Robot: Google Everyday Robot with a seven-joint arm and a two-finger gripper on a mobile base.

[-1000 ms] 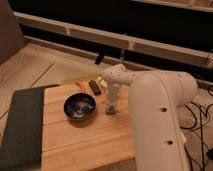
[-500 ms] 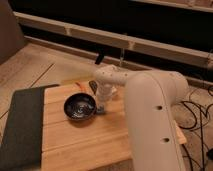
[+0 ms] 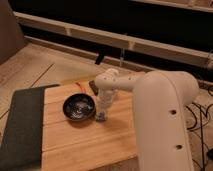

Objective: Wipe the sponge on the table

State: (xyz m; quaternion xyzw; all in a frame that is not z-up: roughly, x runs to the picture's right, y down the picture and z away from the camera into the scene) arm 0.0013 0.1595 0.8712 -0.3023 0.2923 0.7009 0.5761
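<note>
My white arm reaches in from the right, and its gripper [image 3: 103, 113] points straight down at the table [image 3: 85, 147], a light-brown plank-striped top. At the gripper's tips a small grey-blue sponge [image 3: 102, 118] rests pressed on the wood, with the gripper shut on it. The sponge lies just right of the black bowl [image 3: 78, 108], close to its rim. Most of the sponge is covered by the gripper.
A dark grey mat [image 3: 20, 125] covers the table's left side. A small dark bar [image 3: 92, 85] lies at the far edge behind the arm. My bulky arm housing [image 3: 162, 120] overhangs the table's right part. Cables [image 3: 200, 120] lie on the floor at right.
The gripper slid the sponge left across the table toward the bowl, then a little toward the front edge. The bowl has shifted slightly left.
</note>
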